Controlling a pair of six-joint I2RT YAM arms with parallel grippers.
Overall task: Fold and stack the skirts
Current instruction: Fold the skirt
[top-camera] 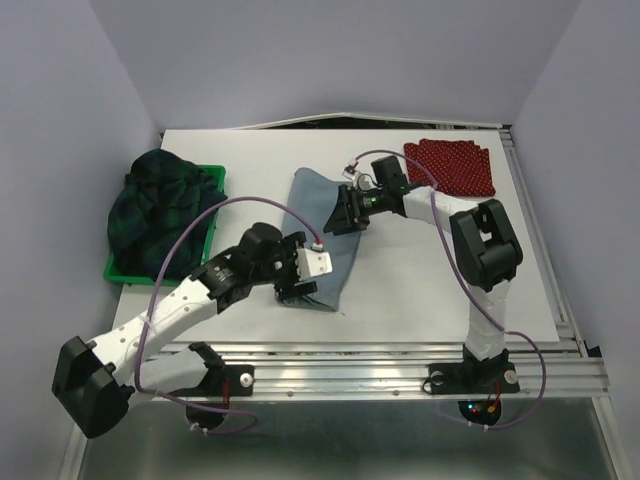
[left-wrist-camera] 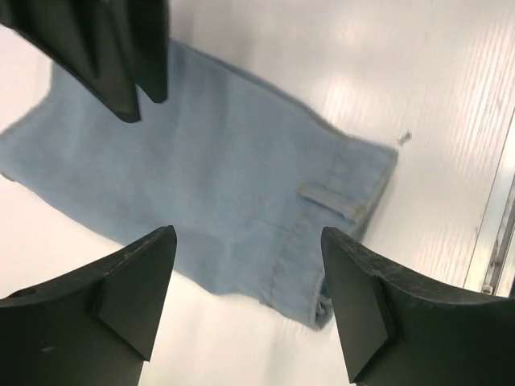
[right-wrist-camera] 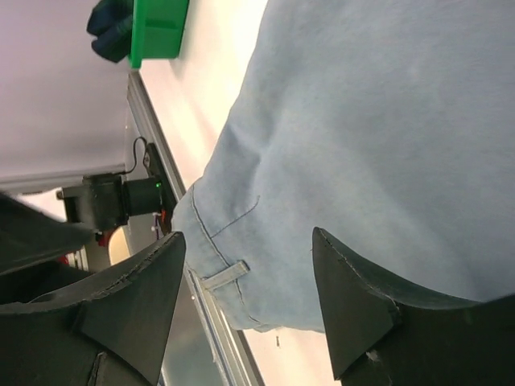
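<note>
The light blue-grey denim skirt [top-camera: 322, 225] lies flat mid-table; it fills the left wrist view [left-wrist-camera: 225, 177] and the right wrist view [right-wrist-camera: 362, 121]. My left gripper [top-camera: 298, 292] is open and empty, just above the skirt's near edge [left-wrist-camera: 249, 273]. My right gripper [top-camera: 345, 212] is open and empty, hovering over the skirt's middle [right-wrist-camera: 249, 273]. The red dotted skirt [top-camera: 452, 165] lies folded at the back right. The dark plaid skirt [top-camera: 160, 205] is heaped in the green bin [top-camera: 120, 268].
The green bin stands at the table's left edge and also shows in the right wrist view [right-wrist-camera: 161, 28]. A metal rail [top-camera: 400, 350] runs along the table's near edge. The right arm's fingers [left-wrist-camera: 121, 48] show at the top left of the left wrist view.
</note>
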